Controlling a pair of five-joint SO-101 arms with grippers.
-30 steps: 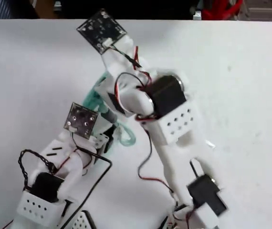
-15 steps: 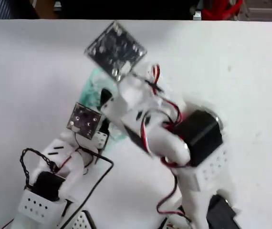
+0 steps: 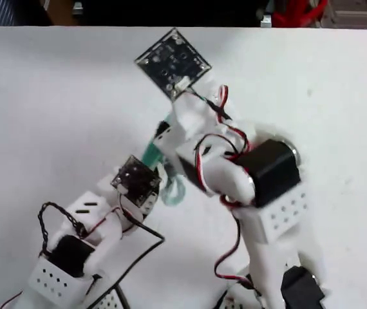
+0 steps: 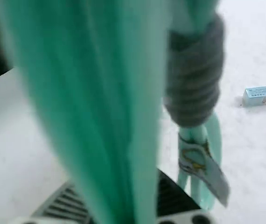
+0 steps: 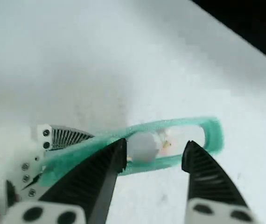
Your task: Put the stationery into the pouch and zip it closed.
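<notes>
The teal pouch point(image 4: 100, 93) hangs very close in the left wrist view, running down across my left gripper's black jaw. My left gripper point(image 3: 151, 193) is shut on the pouch point(image 3: 150, 154) near mid-table. A grey zip end point(image 4: 193, 79) sits beside it, with a teal loop strap and tag point(image 4: 200, 170) below. A small blue eraser point(image 4: 262, 94) lies on the white table further off. My right gripper point(image 5: 156, 148) is open just above the teal loop point(image 5: 207, 135). Its black fingers point(image 5: 100, 172) stand on either side of the loop without touching it.
The white table point(image 3: 55, 96) has free room to the left and far right. The right arm's body and red-black wires point(image 3: 235, 167) cross the table's middle, close beside the left arm point(image 3: 74, 238). The table's far edge meets a dark background.
My left gripper has shifted right and toward the near edge, dragging the pouch with it. The right arm has swung right, and its wrist now sits closer to the near edge.
</notes>
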